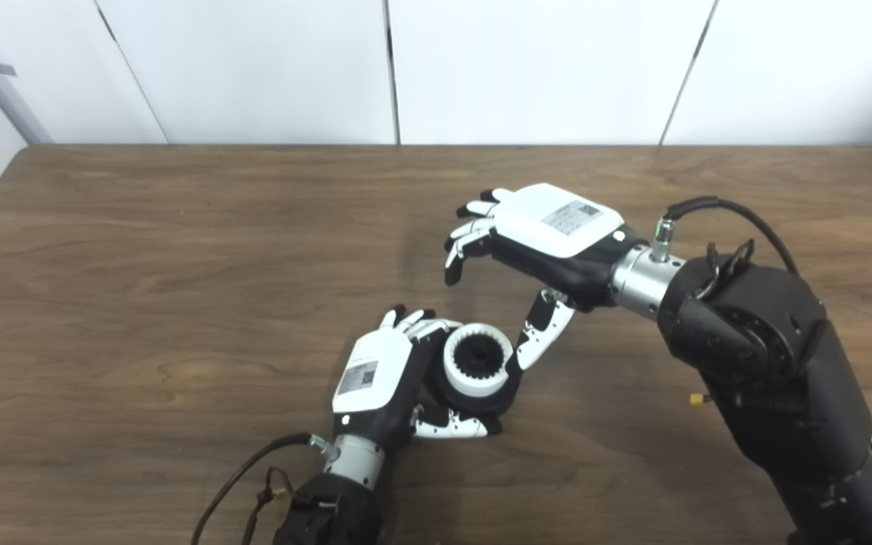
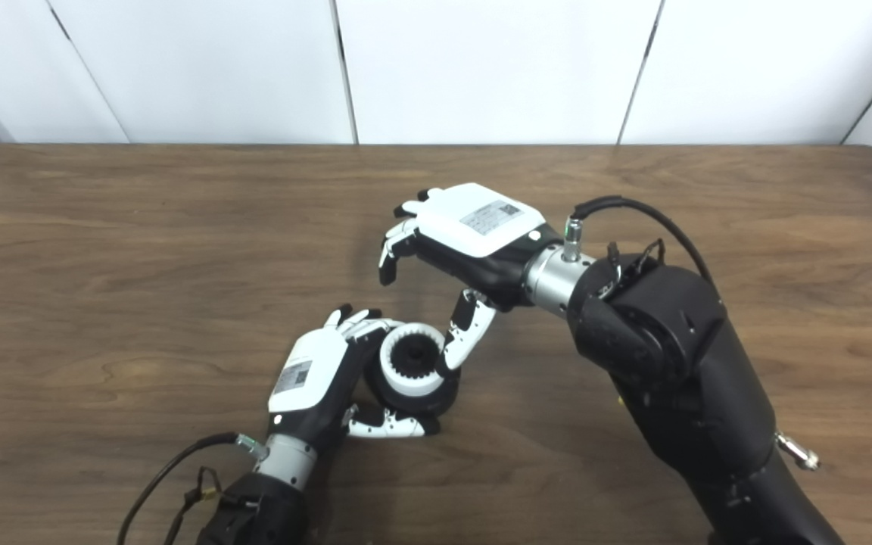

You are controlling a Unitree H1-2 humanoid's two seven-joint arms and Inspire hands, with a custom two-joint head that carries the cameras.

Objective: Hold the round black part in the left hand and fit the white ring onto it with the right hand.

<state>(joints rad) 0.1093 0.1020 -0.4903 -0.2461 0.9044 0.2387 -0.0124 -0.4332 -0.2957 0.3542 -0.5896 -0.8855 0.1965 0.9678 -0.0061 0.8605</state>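
The round black part (image 1: 481,395) rests on the wooden table (image 1: 179,265) near the front middle. A white toothed ring (image 1: 475,371) sits on top of it. My left hand (image 1: 387,375) wraps the part from the left, fingers curled behind it and thumb along its front. My right hand (image 1: 534,242) hovers above and behind, palm down, fingers apart and holding nothing. Its thumb (image 1: 540,333) points down and its tip reaches the ring's right edge. The same scene shows in the right eye view, with the ring (image 2: 413,365) and the right hand (image 2: 466,231).
The right forearm (image 1: 769,363) fills the lower right of the picture. A black cable (image 1: 239,477) trails from the left wrist at the bottom edge. White wall panels stand behind the table's far edge (image 1: 436,145).
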